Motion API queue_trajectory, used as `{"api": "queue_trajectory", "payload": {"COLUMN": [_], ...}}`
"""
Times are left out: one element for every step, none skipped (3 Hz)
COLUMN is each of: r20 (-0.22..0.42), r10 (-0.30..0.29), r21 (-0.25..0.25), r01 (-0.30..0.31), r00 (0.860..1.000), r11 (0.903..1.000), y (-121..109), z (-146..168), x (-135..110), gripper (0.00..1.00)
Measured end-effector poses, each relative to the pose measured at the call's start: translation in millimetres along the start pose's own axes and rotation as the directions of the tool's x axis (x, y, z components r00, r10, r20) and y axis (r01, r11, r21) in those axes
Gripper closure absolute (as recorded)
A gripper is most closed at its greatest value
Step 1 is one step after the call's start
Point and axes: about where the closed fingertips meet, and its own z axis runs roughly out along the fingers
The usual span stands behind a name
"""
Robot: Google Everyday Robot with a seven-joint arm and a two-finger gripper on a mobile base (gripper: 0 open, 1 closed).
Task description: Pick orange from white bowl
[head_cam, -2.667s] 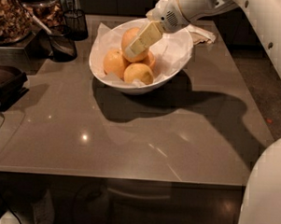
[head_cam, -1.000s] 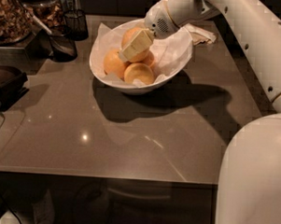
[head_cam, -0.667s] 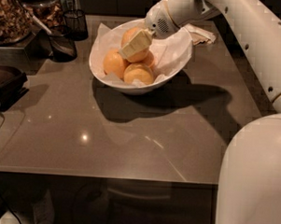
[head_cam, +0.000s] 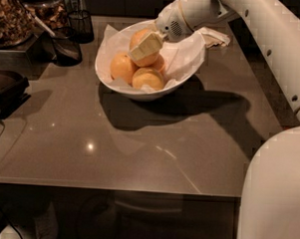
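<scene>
The white bowl [head_cam: 151, 94], lined with white paper, stands at the back middle of the brown table. The orange [head_cam: 137, 37], the biggest and palest fruit, sits on top of three smaller, rounder oranges [head_cam: 123, 66] in the bowl. My gripper [head_cam: 147, 45] reaches in from the upper right and lies right against the front of the orange, covering part of it. Part of the front of the orange is hidden behind the gripper.
Two dark mesh cups [head_cam: 80, 25] [head_cam: 66, 45] and a container of brown pieces [head_cam: 10, 15] stand at the back left. A dark object [head_cam: 6, 88] lies at the left edge. A crumpled napkin [head_cam: 213, 37] lies to the right of the bowl, at the back. My white body [head_cam: 274, 196] fills the lower right.
Since 2.7 s ago the arm has swung over and the gripper has shifted slightly left onto the orange. Over the last second the arm has shifted slightly right.
</scene>
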Motion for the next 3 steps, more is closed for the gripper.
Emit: {"api": "queue_trajectory", "payload": {"r20": [0.072,0.118,0.120], "r10": [-0.031,-0.059,-0.060], "r21": [0.011,0.007,0.007], "r01": [0.031,0.059,0.060], "r00": [0.997,0.991,0.991], "r11": [0.9995,0.9983,0.9982], "y": [12,25,25], "z": [-18,-31,-31], "x": [-11,-18,-18], "gripper": [1.00,1.00,1.00]}}
